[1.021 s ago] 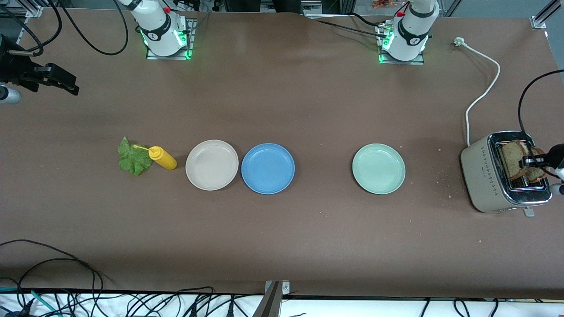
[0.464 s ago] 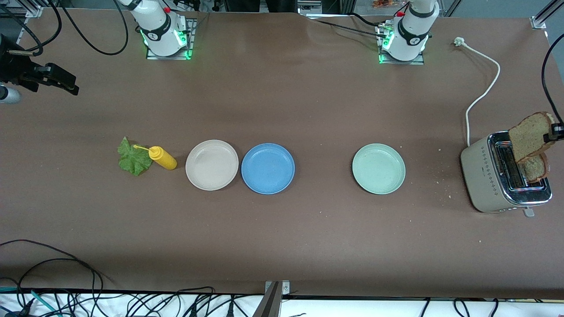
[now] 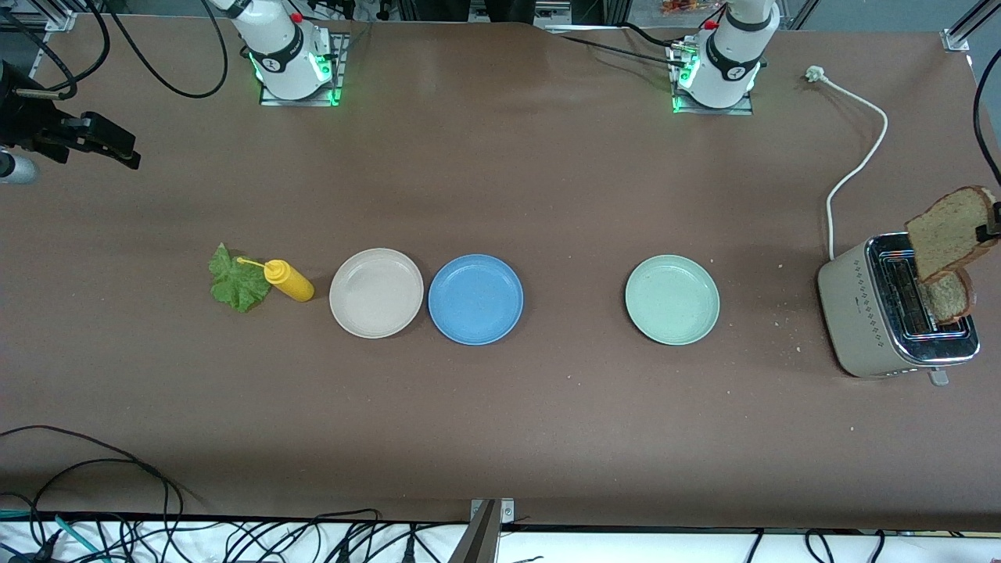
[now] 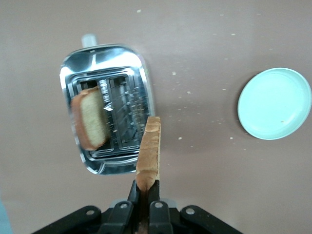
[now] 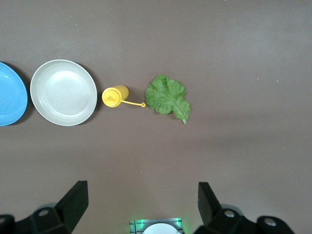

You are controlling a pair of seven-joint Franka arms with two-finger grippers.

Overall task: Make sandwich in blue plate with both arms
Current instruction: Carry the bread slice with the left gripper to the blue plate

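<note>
My left gripper [image 4: 145, 187] is shut on the upper edge of a brown bread slice [image 4: 148, 151]. It holds that slice [image 3: 950, 233] upright in the air over the toaster [image 3: 868, 313], at the left arm's end of the table. A second bread slice [image 3: 948, 295] stands in one toaster slot [image 4: 90, 119]. The blue plate [image 3: 475, 299] lies bare near the table's middle, and its edge shows in the right wrist view [image 5: 9, 92]. A green lettuce leaf [image 3: 237, 283] lies toward the right arm's end [image 5: 168, 96]. My right gripper [image 5: 141, 200] hangs open and holds nothing, high over the right arm's end of the table [image 3: 109, 145].
A yellow squeeze bottle [image 3: 289, 281] lies beside the lettuce. The beige plate [image 3: 376, 293] is close to the blue plate's side. A pale mint-green plate [image 3: 672, 299] sits between the blue plate and the toaster. The toaster's white cord [image 3: 860, 156] runs toward the left arm's base. Crumbs are scattered near the toaster.
The left gripper has lifted one bread slice up out of the toaster slot and now holds it above the toaster. The right arm has not moved.
</note>
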